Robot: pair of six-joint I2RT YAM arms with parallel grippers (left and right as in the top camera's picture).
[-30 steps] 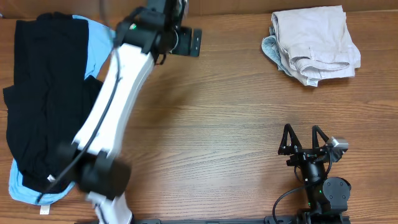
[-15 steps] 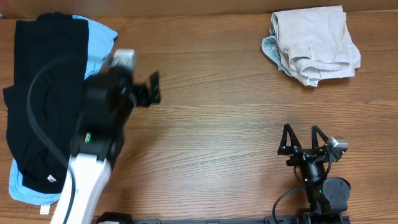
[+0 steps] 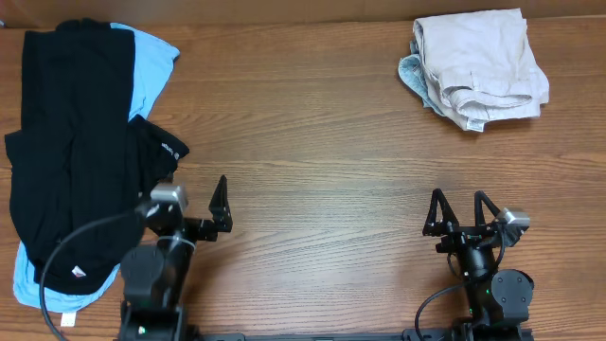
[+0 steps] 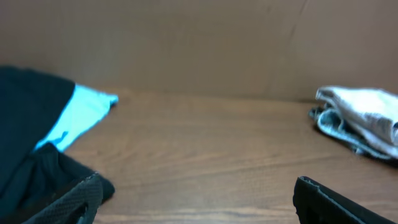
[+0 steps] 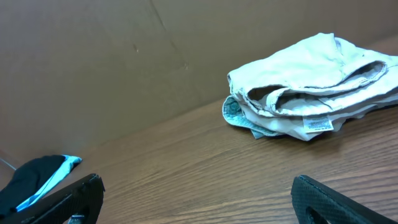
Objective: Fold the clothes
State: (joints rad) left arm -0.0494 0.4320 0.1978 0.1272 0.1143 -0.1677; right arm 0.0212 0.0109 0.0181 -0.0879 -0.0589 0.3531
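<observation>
Both arms are low at the near edge of the desk (image 3: pixel 322 142). The left tool (image 4: pixel 193 202) and the right tool (image 3: pixel 461 213) are each spread wide and hold nothing. Far ahead of the right tool, a little to its right, the beige shorts (image 3: pixel 483 66) lie bundled and look already folded. The black garments (image 3: pixel 71 152) are heaped just left of the left tool and stretch well ahead of it, over a sky-blue garment (image 3: pixel 147 57). The step in hand seems to be drawing the left arm back empty. Next it would go best to pinch only the top black layer at an edge near the left tool, draw it onto the bare wood between the two tools, and smooth it flat before any fold, with a tool at each corner. I cannot tell how many black pieces there are or what they are. The blue one is mostly covered. The left tool's outer finger blends into the dark cloth, so contact is unclear. A patterned scrap (image 3: pixel 409 71) under the shorts is mostly hidden.
</observation>
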